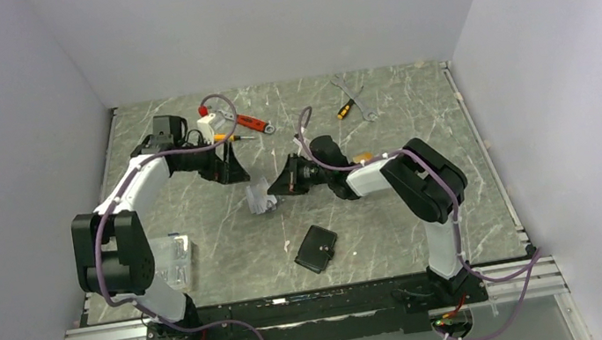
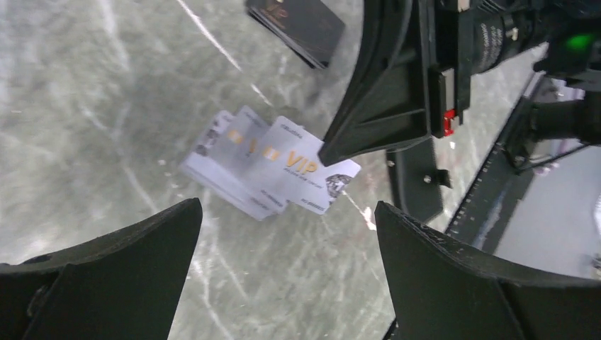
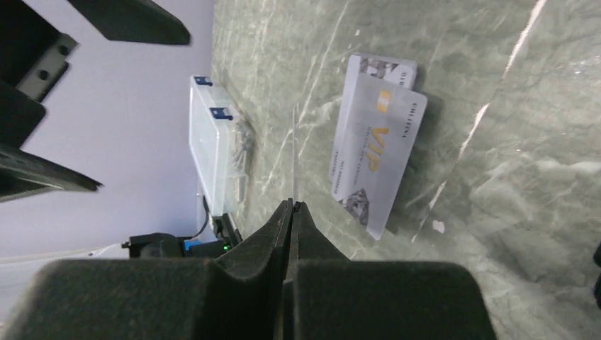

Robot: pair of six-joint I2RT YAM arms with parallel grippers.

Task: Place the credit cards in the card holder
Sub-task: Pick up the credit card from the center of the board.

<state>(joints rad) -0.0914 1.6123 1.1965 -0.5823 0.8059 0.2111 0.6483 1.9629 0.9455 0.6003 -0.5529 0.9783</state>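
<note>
No card looks stowed yet: the left pincer (image 2: 287,212) hangs wide open over fanned silver-grey printed credit cards (image 2: 269,166) on the marbled tabletop (image 1: 392,210), the right pincer (image 3: 293,205) pinches one thin card (image 3: 293,152) edge-on, and the black folding card holder (image 1: 316,249) lies shut, apart.

Glossy silver plastic cards (image 2: 276,166) — matt black, leather-like holder (image 1: 316,249) — clear plastic box (image 3: 211,134) on a smooth, marbled, stone-look table (image 1: 229,251).
</note>
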